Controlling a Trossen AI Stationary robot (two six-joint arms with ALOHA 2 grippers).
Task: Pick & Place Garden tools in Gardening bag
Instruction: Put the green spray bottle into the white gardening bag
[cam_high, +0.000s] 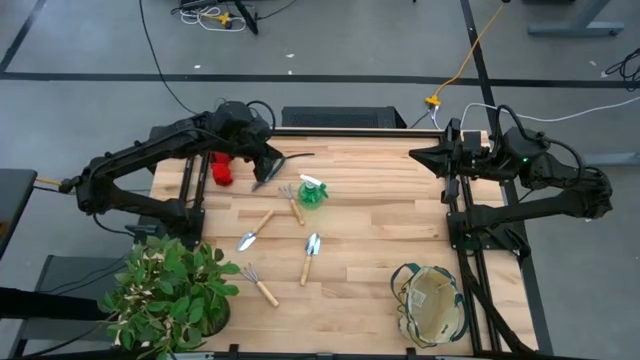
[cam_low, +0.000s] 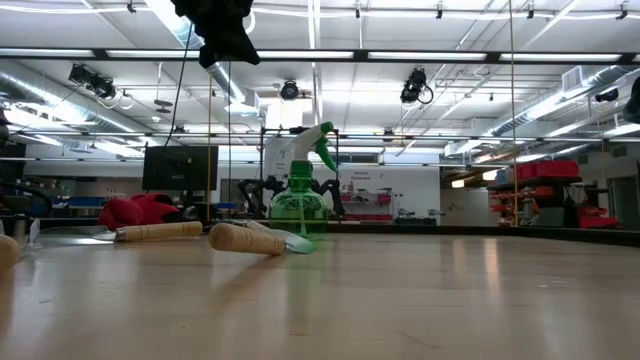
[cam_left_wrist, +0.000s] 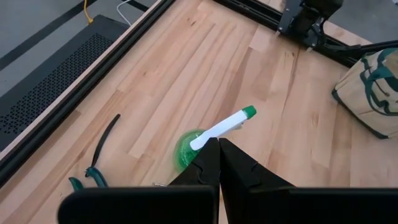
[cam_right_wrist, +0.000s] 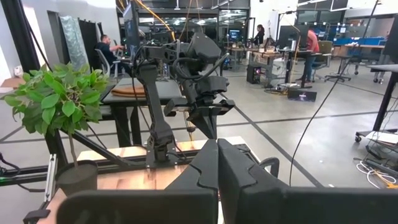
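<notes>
The garden tools lie on the wooden table's left half. A green spray bottle (cam_high: 313, 193) with a white head (cam_left_wrist: 219, 127) stands upright. Around it are red gloves (cam_high: 222, 168), dark pruning shears (cam_left_wrist: 99, 158), two silver trowels (cam_high: 252, 234) (cam_high: 310, 256) and two small rakes (cam_high: 293, 204) (cam_high: 261, 285) with wooden handles. The beige gardening bag (cam_high: 432, 303) stands open at the near right. My left gripper (cam_high: 266, 172) is shut and hangs in the air between the gloves and the bottle, slanting down. My right gripper (cam_high: 416, 155) is shut, level, high at the far right.
A leafy potted plant (cam_high: 170, 295) stands at the table's near left corner. Dark frame rails (cam_high: 462, 230) run along both sides of the table. The bare wood in the table's middle (cam_high: 380, 215) lies between the tools and the bag.
</notes>
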